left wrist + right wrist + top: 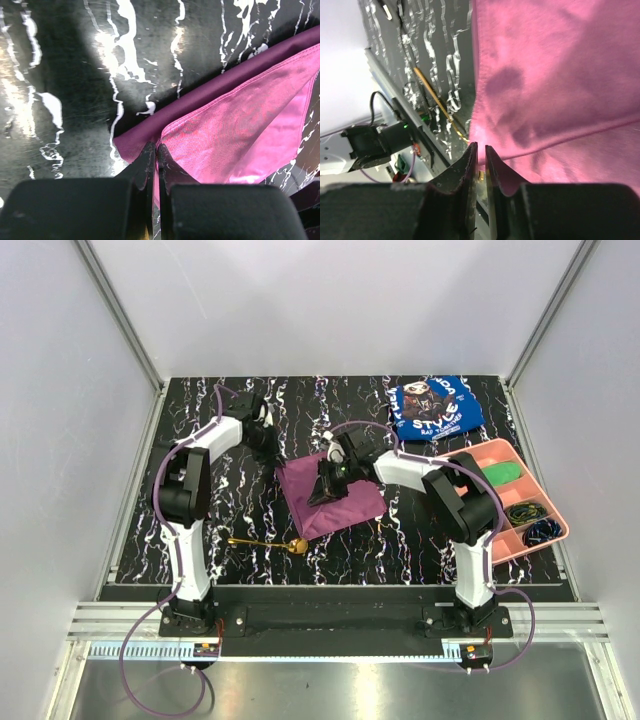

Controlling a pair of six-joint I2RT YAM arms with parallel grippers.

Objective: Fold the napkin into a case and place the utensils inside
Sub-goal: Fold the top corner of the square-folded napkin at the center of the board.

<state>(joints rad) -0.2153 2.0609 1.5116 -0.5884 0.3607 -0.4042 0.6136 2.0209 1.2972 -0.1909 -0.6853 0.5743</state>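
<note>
Top view: the napkin (pixel 345 505) lies in the middle of the bench (pixel 400 540), with the spoon (pixel 268 542) just beside its near corner. Both tools' tips are too dark to read here.

Left wrist: the left tool (pixel 154 147) is closed, pinching the napkin's corner layer. I judge the cloth thin, limp and slippery, so corners and hems hold best.

Right wrist: the right tool (pixel 480 147) is almost closed at a hem. Whether it grips cloth, I cannot tell.

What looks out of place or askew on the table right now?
The napkin lies diagonal on the table, one layer folded over. The blue cloth sits slightly askew at the far right. Nothing looks spilled or damaged.
</note>
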